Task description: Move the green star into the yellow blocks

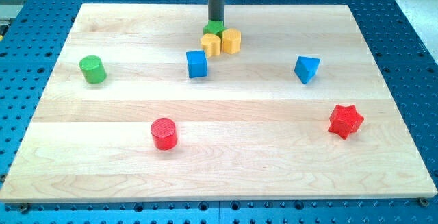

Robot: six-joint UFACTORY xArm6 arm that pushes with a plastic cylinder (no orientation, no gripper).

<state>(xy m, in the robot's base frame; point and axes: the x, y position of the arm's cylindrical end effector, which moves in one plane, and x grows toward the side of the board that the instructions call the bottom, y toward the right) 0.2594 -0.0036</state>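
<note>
The green star point(213, 28) sits near the view's top centre, touching two yellow blocks just below it: a yellow heart-like block point(211, 44) and a yellow hexagonal block point(232, 40). My tip point(216, 21) stands at the star's upper edge, on its far side from the yellow blocks, and is partly hidden by the star.
A blue cube point(196, 64) lies just below the yellow blocks. A green cylinder point(92, 69) is at the left, a blue triangular block point(306, 68) at the right, a red cylinder point(163, 133) at the lower centre, a red star point(345, 120) at the lower right. The wooden board point(383, 176) ends at blue perforated table.
</note>
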